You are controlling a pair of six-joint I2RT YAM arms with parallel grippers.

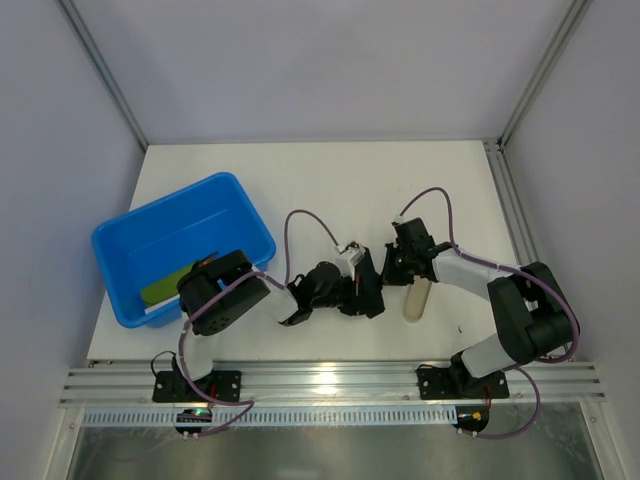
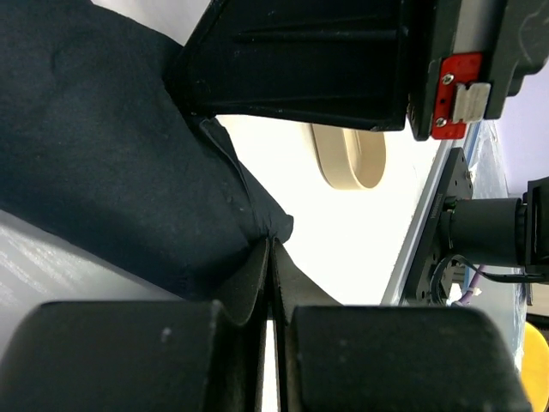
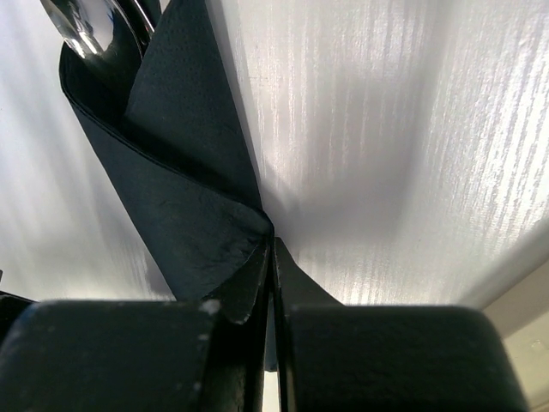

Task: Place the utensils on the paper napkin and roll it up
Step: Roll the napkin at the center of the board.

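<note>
**As Both Tools Clamp It, Napkin Sits Partly Wrapped Around Utensils**

Where the two arms meet, near the middle of the tabletop (image 1: pixel 350 190) and toward its near edge, the black napkin (image 3: pixel 171 172) lies pinched from both sides. In the right wrist view it folds over on itself into a loose, tapering wrap. Shiny utensils (image 3: pixel 81 26) peek out of its far open end, a rounded silver tip with a slim stem beside it. How many pieces are inside cannot be told.

The right tool (image 3: pixel 272 249) is clamped on the near corner of that wrap, and its two fingers press together with only paper between them. The left tool (image 2: pixel 271 257) is likewise closed on a creased fold of the napkin, whose broad dark sheet fills the left of that view. Just beyond it looms the right arm's black body with a red tab (image 2: pixel 455 77).

From above, the napkin is mostly hidden under the two wrists.

A shallow beige oblong tray lies just right of the tools, apart from the napkin. In the left wrist view its open hollow shows.

Well to the left stands a blue tub (image 1: pixel 240 195) with a green item (image 1: pixel 165 285) in its near corner.
</note>
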